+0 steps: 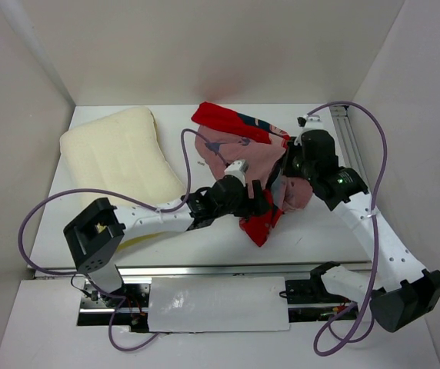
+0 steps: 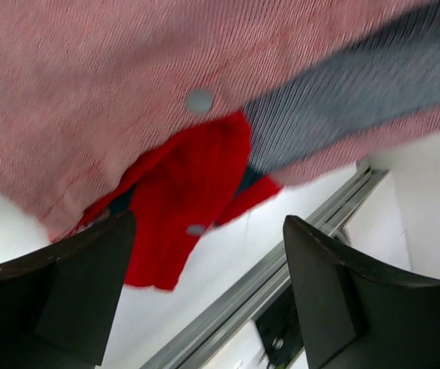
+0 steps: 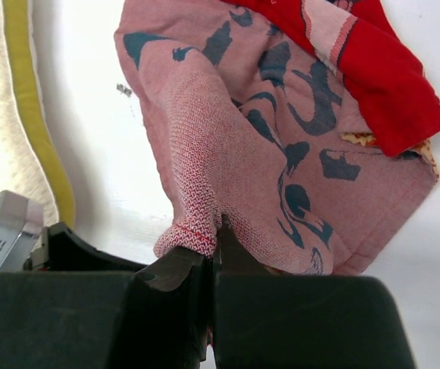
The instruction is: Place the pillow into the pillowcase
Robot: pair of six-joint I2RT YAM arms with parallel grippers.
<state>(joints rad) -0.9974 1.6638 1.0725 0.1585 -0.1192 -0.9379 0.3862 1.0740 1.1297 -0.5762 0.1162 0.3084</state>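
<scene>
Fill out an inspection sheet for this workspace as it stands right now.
Surface: white table, flat, no spills seen.
Job's things: pillow lies flat at the far left, wholly outside the pillowcase, which sits crumpled at mid-right, mostly pink reverse up.
Clutter: one small dark speck on the table beside the pillowcase; otherwise nothing seen.
Tools: left tool open at the cloth, gripping nothing; right tool shut on a fold of the pillowcase.
Cables: purple cables loop off both arms; one passes over the pillowcase.
Surroundings: white walls on three sides; metal rail along the right edge.
</scene>
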